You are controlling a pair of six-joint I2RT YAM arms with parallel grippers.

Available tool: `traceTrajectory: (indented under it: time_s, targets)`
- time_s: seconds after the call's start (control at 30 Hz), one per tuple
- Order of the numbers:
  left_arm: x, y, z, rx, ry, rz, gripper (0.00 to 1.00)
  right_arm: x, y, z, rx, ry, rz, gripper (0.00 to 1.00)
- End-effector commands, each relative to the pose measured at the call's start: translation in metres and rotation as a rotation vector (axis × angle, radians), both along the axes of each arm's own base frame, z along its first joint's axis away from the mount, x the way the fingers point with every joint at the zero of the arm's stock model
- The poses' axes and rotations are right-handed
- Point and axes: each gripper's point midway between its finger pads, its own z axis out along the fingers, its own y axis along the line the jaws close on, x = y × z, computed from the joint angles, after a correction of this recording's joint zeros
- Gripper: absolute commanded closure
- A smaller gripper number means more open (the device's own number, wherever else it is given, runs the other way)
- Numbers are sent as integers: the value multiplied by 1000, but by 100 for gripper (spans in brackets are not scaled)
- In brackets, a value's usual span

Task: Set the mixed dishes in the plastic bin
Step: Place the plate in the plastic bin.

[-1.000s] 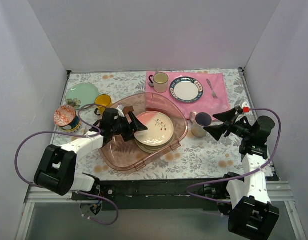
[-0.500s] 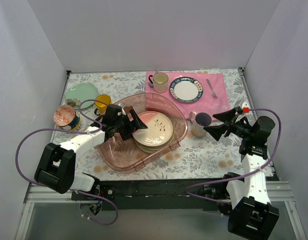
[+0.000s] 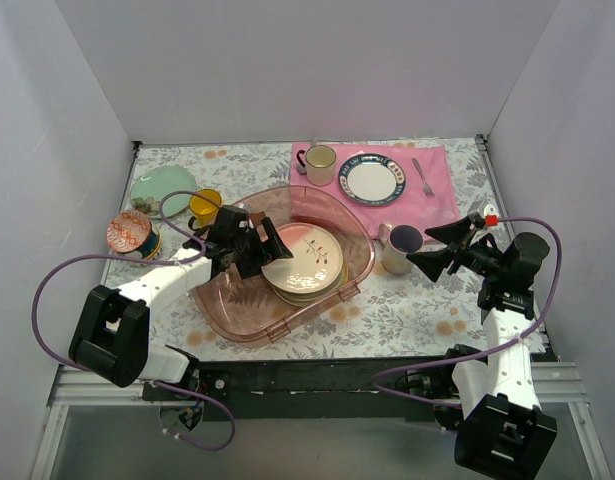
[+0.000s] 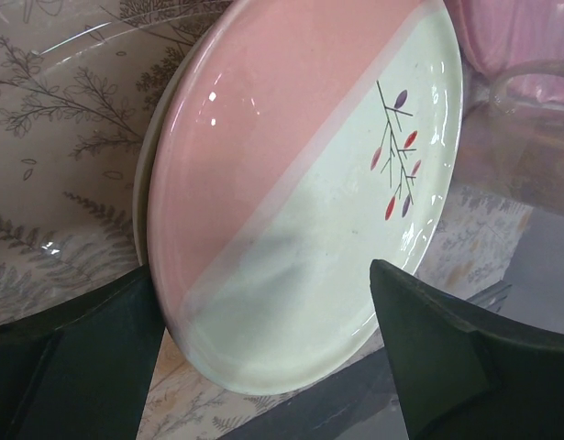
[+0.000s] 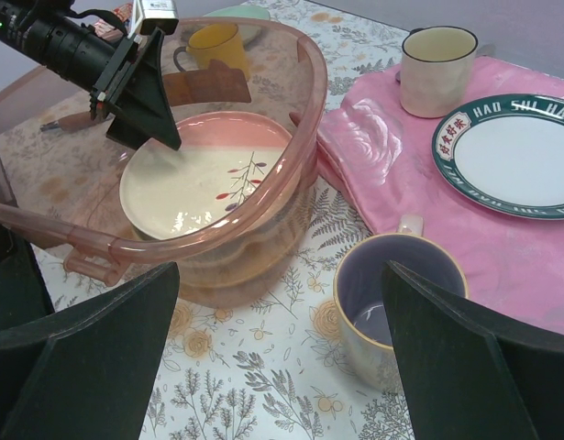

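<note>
Top external view, from the left: the small red-and-blue patterned bowl point(image 3: 129, 233), the large mint-green plate and the yellow mug point(image 3: 204, 206) stand on the tabletop outside the plastic bin point(image 3: 232, 302). The left fingers point(image 3: 272, 248) have spread apart over the last second and now grip nothing. The cream floral plate point(image 3: 307, 258) they were clamping lies in the bin on another cream plate point(image 3: 287, 292). That plate counts as delivered, I judge. Its near rim sits between the parted fingers, close to the left one. Right of the bin, the grey mug point(image 3: 400, 246) waits just beyond the right fingers point(image 3: 420, 248), which are wide open and empty.
</note>
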Motion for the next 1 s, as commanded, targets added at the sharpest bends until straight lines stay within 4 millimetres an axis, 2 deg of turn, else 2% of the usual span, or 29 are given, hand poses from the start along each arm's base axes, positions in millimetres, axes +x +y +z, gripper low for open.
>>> traceTrajectory:
  time_s: [0.0, 0.77, 0.97]
  targets:
    - [4, 13, 2, 99, -17, 12, 13, 0, -1, 8, -20, -50, -3, 1]
    - [2, 17, 15, 148, -52, -6, 11, 0, -1, 9, -22, -54, -3, 1]
    - [10, 24, 39, 179, -122, 10, 11, 0, -1, 8, -22, -52, -3, 1]
